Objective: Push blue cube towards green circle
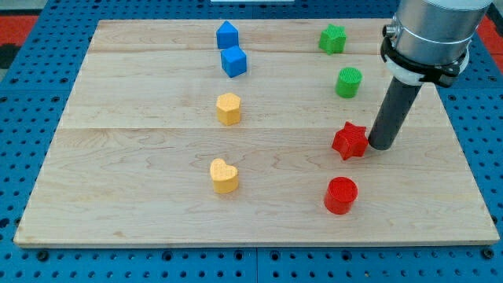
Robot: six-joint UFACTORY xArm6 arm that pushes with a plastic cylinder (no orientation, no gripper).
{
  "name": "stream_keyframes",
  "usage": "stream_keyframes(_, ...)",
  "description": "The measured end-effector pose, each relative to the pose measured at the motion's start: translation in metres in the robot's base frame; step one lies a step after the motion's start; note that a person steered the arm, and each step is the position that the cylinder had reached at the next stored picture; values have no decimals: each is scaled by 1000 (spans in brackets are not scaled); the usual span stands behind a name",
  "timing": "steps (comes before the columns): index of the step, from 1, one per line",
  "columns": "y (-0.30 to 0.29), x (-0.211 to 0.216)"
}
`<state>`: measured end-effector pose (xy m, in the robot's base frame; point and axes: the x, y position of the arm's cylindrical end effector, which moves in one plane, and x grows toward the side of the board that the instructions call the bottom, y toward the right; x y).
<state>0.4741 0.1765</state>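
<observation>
The blue cube (234,61) sits on the wooden board near the view's top, left of centre. The green circle (349,82), a short green cylinder, stands to its right, toward the view's upper right. My tip (382,145) is at the view's right, just right of the red star (350,141), touching or nearly touching it. The tip is below and right of the green circle and far right of the blue cube.
A second blue block (227,34), triangular, lies just above the blue cube. A green star (333,38) is at the top right. A yellow hexagon (229,108) and a yellow heart (224,175) lie centre-left. A red cylinder (341,195) is at the lower right.
</observation>
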Motion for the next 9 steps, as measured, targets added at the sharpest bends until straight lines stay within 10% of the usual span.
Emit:
stream_keyframes(2, -12, -61)
stream_keyframes(7, -251, -163)
stream_keyframes(9, -198, -181)
